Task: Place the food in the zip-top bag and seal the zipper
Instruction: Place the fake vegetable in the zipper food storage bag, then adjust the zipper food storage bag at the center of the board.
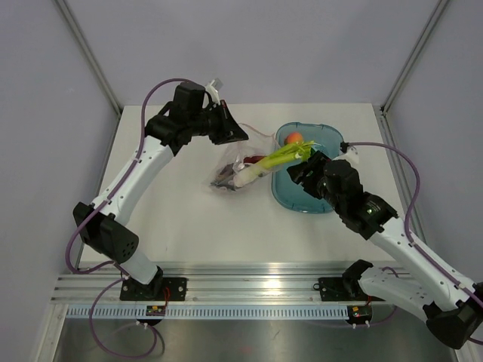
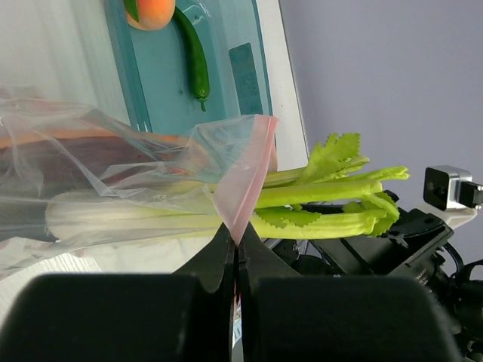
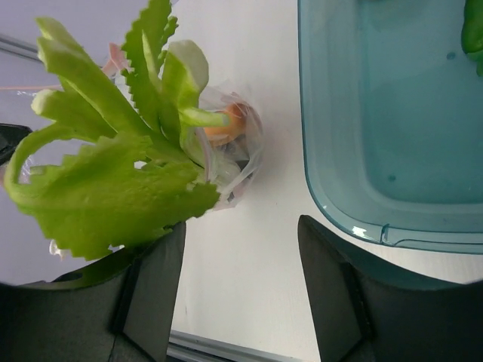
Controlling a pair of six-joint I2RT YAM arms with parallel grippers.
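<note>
Risks first. The light green stalks (image 2: 332,204) lay only partly inside the zip-top bag (image 2: 113,151). The pale butt end was in, while the leafy tops stuck well out past the mouth. Any further push would probably act on the film as much as on the stalks. The bag looked light enough to slide over the bench (image 1: 189,226) or bunch up rather than take the load.

The left fingers (image 2: 226,260) were clamped on the zipper (image 2: 245,181) and so held the mouth up. This was a narrow pinch on a thin strip, and a sideways tug could pull it free and let the mouth collapse. Frilled leaves across the strip would likely keep it from sealing.

The right fingers (image 3: 313,249) stood apart, gripping nothing that could be seen. The leaves lay over one of them, so the stalks looked unsupported at that end and might sag or roll out.

The peach (image 2: 151,11) and the chili (image 2: 195,56) remained in the teal tray (image 2: 158,90), outside the bag.

Materials:
- **Bag:** clear, crinkled film that was glossy and limp, with a matte pinkish-red strip.
- **Stalks:** ribbed, smooth moulded plastic that was stiff, with serrated, flat leaves.
- **Peach:** round, so it seemed apt to roll.
- **Chili:** slim, curved and slick-looking.
- **Orange piece (image 3: 226,128):** showed through the film, already inside.
- **Tray:** hard, translucent teal, with rounded corners and a raised rim.
</note>
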